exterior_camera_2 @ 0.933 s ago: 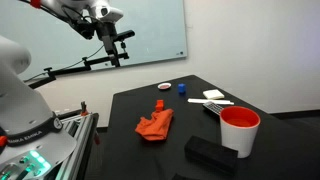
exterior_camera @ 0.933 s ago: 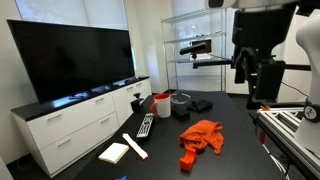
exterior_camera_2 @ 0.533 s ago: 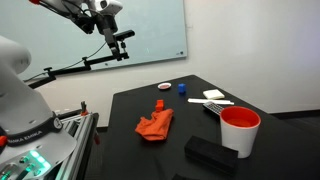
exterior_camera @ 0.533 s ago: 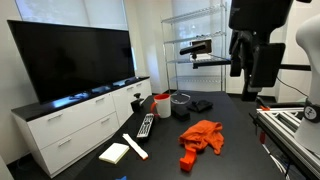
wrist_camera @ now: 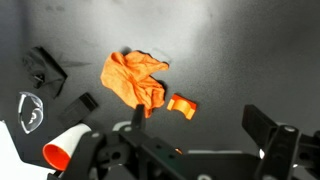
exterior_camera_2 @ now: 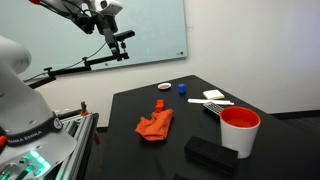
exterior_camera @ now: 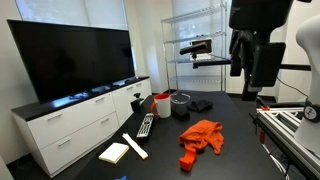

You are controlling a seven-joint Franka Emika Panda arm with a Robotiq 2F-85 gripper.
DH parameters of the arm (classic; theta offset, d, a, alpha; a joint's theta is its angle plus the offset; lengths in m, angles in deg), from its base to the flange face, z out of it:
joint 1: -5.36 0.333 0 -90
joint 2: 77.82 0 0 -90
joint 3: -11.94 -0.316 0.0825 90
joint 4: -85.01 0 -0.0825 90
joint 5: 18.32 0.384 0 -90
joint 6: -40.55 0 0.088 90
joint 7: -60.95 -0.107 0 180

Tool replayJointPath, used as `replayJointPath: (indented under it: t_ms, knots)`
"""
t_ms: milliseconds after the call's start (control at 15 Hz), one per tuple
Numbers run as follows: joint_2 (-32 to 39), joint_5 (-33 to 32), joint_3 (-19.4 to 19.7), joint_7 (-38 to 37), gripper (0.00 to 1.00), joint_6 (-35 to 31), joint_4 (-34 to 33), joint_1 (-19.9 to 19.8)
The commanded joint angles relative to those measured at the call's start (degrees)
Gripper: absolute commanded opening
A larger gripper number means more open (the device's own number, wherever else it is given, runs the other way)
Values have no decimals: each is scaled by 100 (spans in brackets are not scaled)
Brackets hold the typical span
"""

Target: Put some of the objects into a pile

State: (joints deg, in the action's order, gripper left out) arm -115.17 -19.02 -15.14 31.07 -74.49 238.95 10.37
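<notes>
An orange cloth [exterior_camera: 203, 134] lies crumpled on the black table [exterior_camera: 235, 150], with a small orange block [exterior_camera: 187, 160] next to it. Both show in the other exterior view, cloth [exterior_camera_2: 155, 125] and block [exterior_camera_2: 160, 103], and in the wrist view, cloth [wrist_camera: 133, 78] and block [wrist_camera: 181, 104]. A white cup, red inside [exterior_camera_2: 239, 130], and a black box [exterior_camera_2: 210, 155] stand near a table corner. My gripper [exterior_camera: 252, 70] hangs high above the table, open and empty. In the wrist view its fingers [wrist_camera: 200, 125] are spread wide, with the block ahead of them.
A remote [exterior_camera: 146, 125], a white pad [exterior_camera: 114, 152] and a white stick [exterior_camera: 134, 145] lie near one table edge. A small blue object [exterior_camera_2: 182, 88] and a round lid [exterior_camera_2: 165, 87] sit at the far edge. A TV cabinet [exterior_camera: 75, 120] and a wire shelf [exterior_camera: 200, 50] flank the table.
The arm has risen a little over the last second. It has held still for the last half second. Nothing on the table has moved.
</notes>
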Motion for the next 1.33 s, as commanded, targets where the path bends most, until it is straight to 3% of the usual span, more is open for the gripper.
replayJointPath:
  t_ms: [0, 333, 867, 1267]
  knots:
    - [50, -108, 148, -93, 100, 10, -7, 156]
    - [95, -135, 163, -280, 100, -12, -76, 15]
    - [637, -126, 1365, -517, 100, 154, -741, -1006]
    - [1466, -205, 1766, -1493, 100, -406, -1076, -1540]
